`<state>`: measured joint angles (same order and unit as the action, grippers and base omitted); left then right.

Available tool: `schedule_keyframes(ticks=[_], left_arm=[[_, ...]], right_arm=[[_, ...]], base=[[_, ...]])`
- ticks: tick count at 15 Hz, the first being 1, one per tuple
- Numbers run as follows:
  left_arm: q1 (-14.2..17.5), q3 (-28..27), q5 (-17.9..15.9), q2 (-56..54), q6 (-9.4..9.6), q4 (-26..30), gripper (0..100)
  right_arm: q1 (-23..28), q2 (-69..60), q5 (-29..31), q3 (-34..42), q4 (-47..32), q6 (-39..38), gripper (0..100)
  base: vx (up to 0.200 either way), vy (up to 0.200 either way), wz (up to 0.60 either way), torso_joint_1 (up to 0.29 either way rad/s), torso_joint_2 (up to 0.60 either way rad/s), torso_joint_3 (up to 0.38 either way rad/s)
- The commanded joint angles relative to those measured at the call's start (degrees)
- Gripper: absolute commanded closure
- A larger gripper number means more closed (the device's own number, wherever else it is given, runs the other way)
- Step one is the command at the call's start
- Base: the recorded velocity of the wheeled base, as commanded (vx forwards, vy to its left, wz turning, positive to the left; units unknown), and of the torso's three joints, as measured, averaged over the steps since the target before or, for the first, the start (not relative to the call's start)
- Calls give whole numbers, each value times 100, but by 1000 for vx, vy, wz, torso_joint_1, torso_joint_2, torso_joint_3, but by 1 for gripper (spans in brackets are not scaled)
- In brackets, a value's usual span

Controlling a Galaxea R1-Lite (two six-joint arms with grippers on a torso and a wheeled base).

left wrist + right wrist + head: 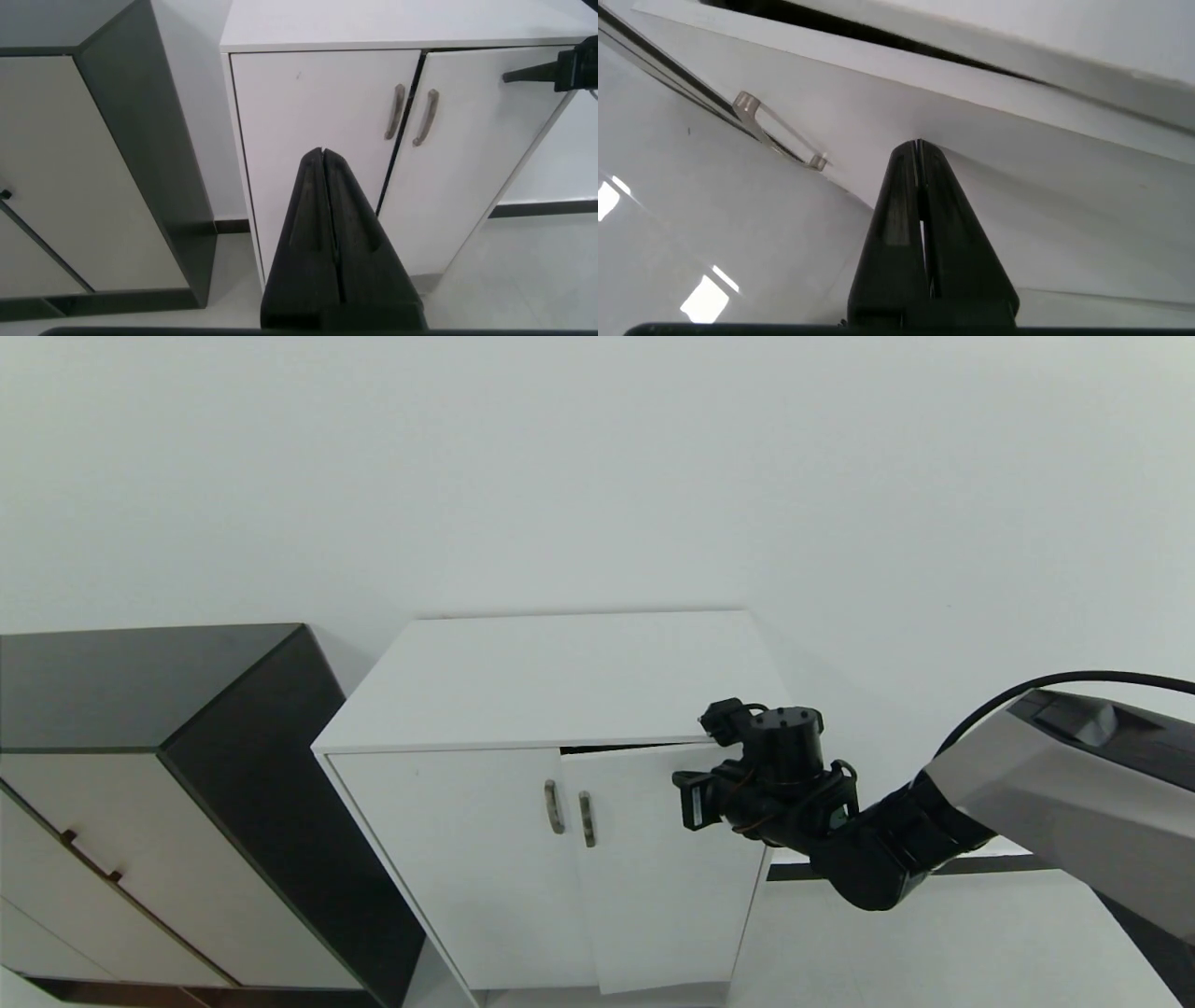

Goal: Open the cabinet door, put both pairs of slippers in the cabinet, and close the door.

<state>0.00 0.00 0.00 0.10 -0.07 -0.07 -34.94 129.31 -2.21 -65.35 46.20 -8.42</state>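
Right cabinet door at 6 o'clock, ajar. Prob a light, stiff panel w/ a slick face, so I'd hook its handle at the door's 10. R claw pinched together near the door, L claw together too.

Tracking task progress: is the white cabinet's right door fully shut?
Ajar. A dark gap shows above the right door, and its lower edge juts past the left door.

White two-door cabinet upright ahead of me; right door slightly ajar, gap along top; left door shut.
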Motion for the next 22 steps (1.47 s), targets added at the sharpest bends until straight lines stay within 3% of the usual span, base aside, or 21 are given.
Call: schedule_keyframes(ticks=[1,22], left_arm=[[0,0,0,-1,-1,-1,100],[0,0,0,-1,-1,-1,100]], right_arm=[[49,42,1,-30,3,-1,100],[84,-37,10,-118,12,-283,100]], base=[[0,0,0,0,0,0],[0,0,0,0,0,0]])
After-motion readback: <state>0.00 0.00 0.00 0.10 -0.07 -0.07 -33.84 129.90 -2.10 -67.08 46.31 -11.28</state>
